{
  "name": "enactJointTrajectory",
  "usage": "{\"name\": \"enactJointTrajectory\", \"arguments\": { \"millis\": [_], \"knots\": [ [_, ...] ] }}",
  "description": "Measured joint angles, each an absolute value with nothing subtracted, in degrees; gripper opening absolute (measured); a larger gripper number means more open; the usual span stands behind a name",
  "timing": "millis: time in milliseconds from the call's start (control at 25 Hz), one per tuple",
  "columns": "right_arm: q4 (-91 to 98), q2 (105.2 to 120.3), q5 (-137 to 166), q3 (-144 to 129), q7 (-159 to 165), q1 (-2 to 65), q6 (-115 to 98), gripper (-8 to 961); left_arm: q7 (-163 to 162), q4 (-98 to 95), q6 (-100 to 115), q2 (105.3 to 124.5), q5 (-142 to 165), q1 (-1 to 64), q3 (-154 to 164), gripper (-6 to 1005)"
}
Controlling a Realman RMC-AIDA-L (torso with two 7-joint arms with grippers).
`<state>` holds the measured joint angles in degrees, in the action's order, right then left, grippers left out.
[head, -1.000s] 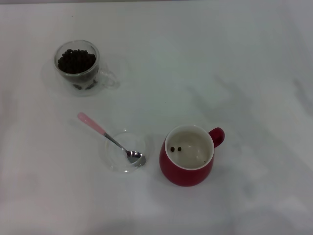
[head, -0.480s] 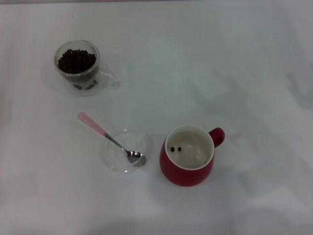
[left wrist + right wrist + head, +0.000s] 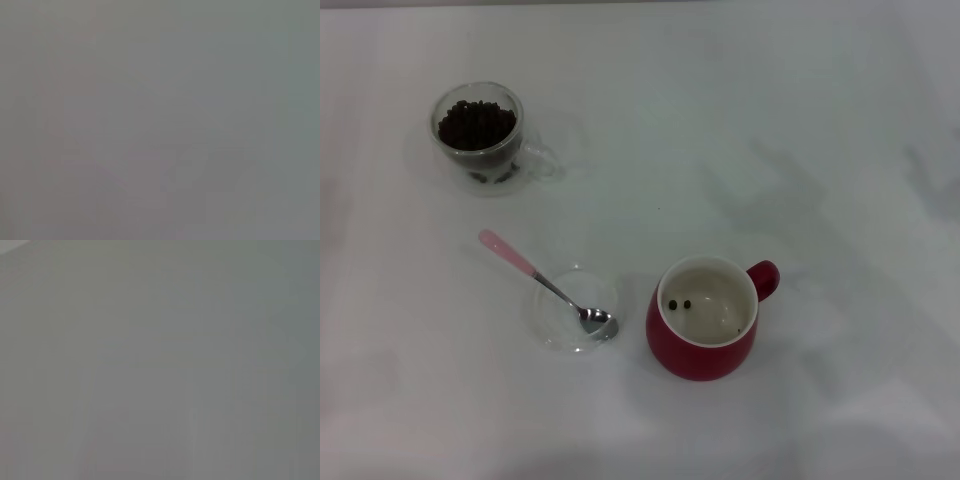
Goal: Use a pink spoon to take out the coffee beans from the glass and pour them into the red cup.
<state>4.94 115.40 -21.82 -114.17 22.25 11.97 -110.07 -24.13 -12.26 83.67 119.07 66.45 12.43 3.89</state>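
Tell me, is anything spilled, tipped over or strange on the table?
Nothing stands out. The glass and red cup stand upright, no coffee beans lie loose on the table, and the pink spoon rests with its bowl in the clear dish.

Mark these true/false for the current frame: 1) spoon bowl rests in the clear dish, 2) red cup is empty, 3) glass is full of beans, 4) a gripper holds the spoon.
1) True: the pink spoon lies with its metal bowl in the flat clear dish, handle pointing out over the table.
2) False: the red cup already holds a few coffee beans.
3) True: the glass is heaped with beans.
4) False: no gripper shows in any view; the spoon lies untouched.
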Motion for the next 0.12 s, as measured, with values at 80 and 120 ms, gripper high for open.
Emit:
{"name": "enactJointTrajectory", "arguments": {
  "millis": [80, 120],
  "knots": [
    [5.14, 115.4, -21.77, -114.14, 22.21, 11.96, -110.07, 741, -24.19, -12.15, 83.67, 119.09, 66.41, 12.48, 3.96, 880],
    [5.15, 115.4, -21.73, -114.13, 22.2, 11.95, -110.08, 741, -24.14, -11.85, 83.72, 119.09, 66.39, 12.48, 4.02, 877]
  ]
}}
